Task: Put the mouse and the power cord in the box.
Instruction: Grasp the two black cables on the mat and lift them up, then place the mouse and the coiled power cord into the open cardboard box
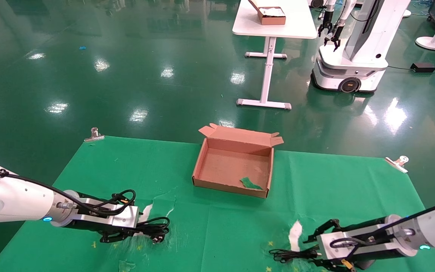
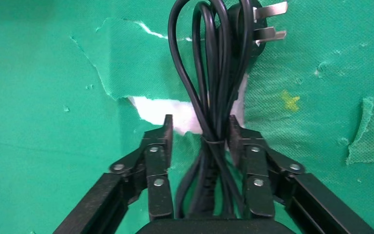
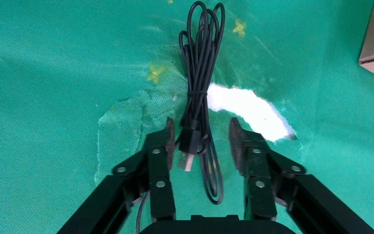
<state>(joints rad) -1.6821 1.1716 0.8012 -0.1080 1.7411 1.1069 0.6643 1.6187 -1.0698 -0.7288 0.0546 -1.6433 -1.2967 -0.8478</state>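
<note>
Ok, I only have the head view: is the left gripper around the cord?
Observer: Left wrist view: the left gripper is open, astride the cord at its tie, not closed.
Operator: Where's the plug?
Observer: The plug lies beyond the gripper, prongs flat on the cloth.
Operator: And the right side?
Observer: The right gripper is open astride the mouse cable; the USB plug lies between its fingers.

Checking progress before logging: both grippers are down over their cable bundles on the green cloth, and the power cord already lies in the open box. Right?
Not quite. The power cord lies on the cloth between the left gripper's open fingers, as the left wrist view shows; the box holds only a green scrap.
</note>
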